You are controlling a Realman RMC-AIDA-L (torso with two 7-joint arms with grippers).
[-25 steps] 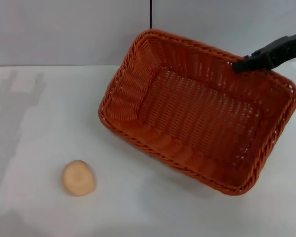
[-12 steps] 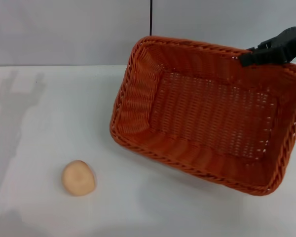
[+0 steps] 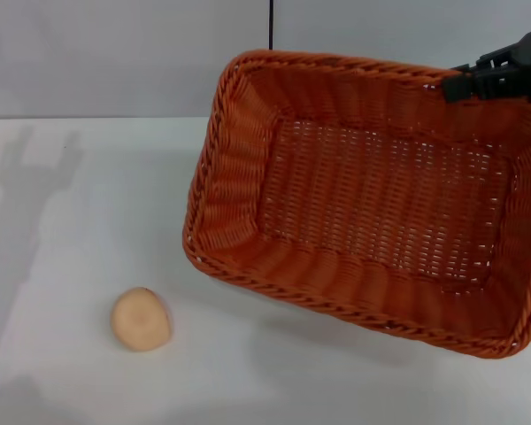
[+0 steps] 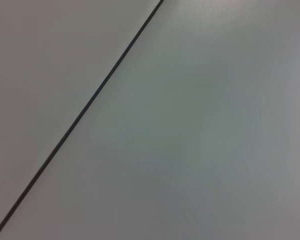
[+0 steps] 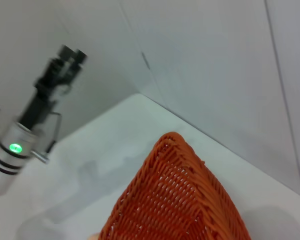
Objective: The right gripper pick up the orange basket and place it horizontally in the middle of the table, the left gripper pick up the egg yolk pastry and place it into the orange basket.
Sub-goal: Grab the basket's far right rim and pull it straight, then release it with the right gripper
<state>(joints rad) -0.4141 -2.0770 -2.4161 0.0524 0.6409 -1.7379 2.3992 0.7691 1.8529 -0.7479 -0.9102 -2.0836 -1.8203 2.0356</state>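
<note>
The orange basket hangs tilted above the right half of the white table, its open side facing the head camera. My right gripper is shut on the basket's far rim at the upper right. The egg yolk pastry lies alone on the table at the front left, well apart from the basket. The right wrist view shows one end of the basket close up. In that same view my left gripper is held high, far off by the wall. The head view does not show the left gripper.
A grey wall with a dark vertical seam stands behind the table. The left arm's shadow falls on the table's left side. The left wrist view holds only bare wall and a dark seam.
The basket has risen and swung round with my right gripper, its long side now lying nearly across the view. The pastry has not moved.
</note>
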